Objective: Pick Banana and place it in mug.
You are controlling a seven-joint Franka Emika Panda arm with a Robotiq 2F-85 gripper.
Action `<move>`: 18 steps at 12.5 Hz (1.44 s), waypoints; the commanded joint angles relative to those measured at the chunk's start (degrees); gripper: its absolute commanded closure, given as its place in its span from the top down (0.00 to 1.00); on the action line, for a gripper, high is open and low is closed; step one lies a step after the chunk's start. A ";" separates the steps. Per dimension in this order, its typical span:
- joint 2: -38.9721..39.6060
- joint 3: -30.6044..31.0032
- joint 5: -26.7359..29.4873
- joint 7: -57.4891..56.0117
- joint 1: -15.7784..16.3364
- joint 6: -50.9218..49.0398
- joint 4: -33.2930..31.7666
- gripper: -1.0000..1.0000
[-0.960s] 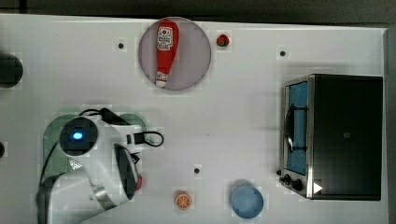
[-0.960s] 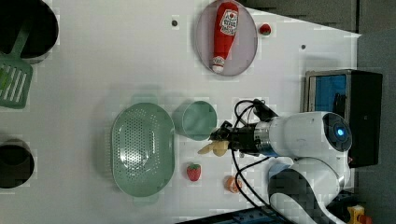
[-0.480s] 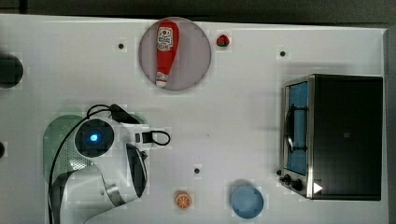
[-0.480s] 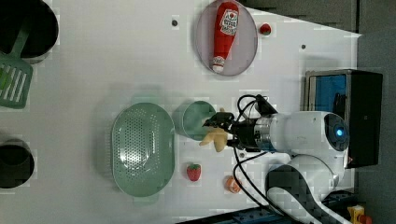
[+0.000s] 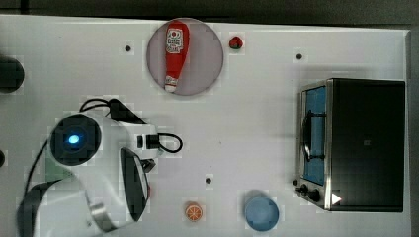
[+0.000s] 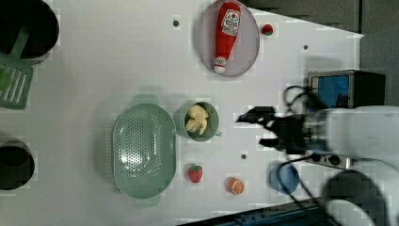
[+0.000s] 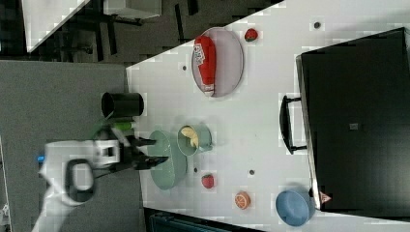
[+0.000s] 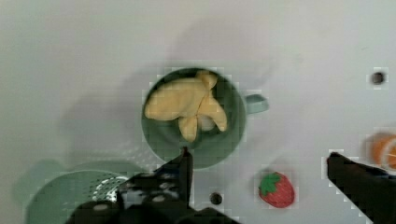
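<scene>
The pale yellow banana lies inside the small teal-green mug, which stands upright just to the left view's right of the oval strainer. In the wrist view the banana covers most of the mug's inside, with the handle poking out. My gripper hangs open and apart from the mug, off to the left view's right of it, with nothing between its fingers. In the right view the gripper appears over the strainer, short of the mug.
The pale green strainer touches the mug's side. A strawberry, an orange slice and a blue cup lie along the front. A ketchup bottle rests on a plate, and a toaster oven stands on the top view's right.
The banana left my fingers and now lies in the mug. My gripper has opened and drawn back toward the left view's right.
</scene>
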 commanded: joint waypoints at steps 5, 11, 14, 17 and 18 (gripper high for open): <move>-6.37 -14.49 -1.37 -5.57 -2.37 -19.47 12.47 1.00; -6.95 -21.25 -7.37 -8.40 -2.57 -28.72 18.49 1.00; -6.85 -21.30 -7.36 -8.39 -2.55 -28.72 18.21 1.00; -6.69 -21.30 -7.36 -8.39 -2.55 -28.73 18.20 1.00; -6.69 -21.30 -7.36 -8.39 -2.55 -28.73 18.20 1.00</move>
